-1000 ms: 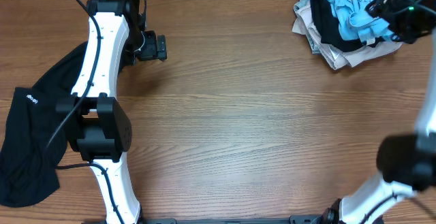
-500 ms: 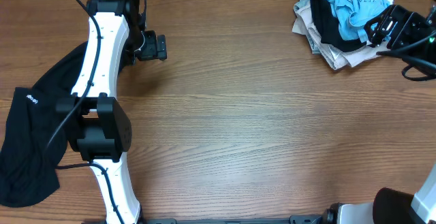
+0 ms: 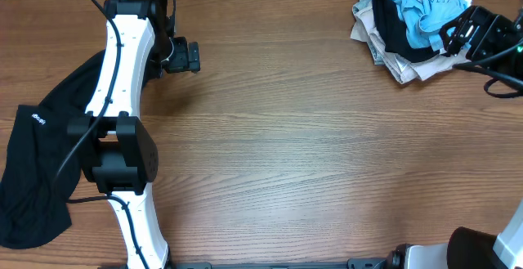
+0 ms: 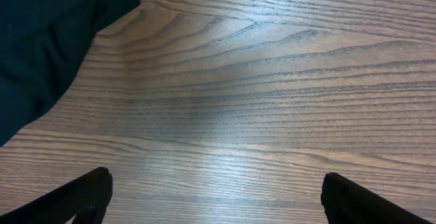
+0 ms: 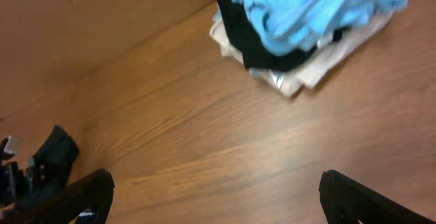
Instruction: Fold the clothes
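The clothes lie in two places. A black garment (image 3: pixel 41 167) with a small white label is spread loosely at the table's left edge, partly under my left arm; its corner (image 4: pixel 48 40) shows in the left wrist view. At the far right corner a crumpled light-blue T-shirt (image 3: pixel 421 7) (image 5: pixel 306 6) tops a folded black piece (image 3: pixel 399 38) (image 5: pixel 262 47) and beige ones (image 3: pixel 409 66) (image 5: pixel 320 71). My left gripper (image 3: pixel 192 56) (image 4: pixel 214 197) hangs open over bare wood, right of the black garment. My right gripper (image 3: pixel 456 36) (image 5: pixel 214 197) stands open and empty beside the pile's right side.
The wooden table (image 3: pixel 310 154) stretches between the two heaps. A brown wall (image 5: pixel 88 26) runs along the table's far edge behind the pile. My left arm (image 3: pixel 122 73) reaches from the front edge up to the far left.
My right gripper has let go of the light-blue T-shirt, opened wide and drawn back off the pile. The T-shirt has settled on top of the stack. The left arm has not moved.
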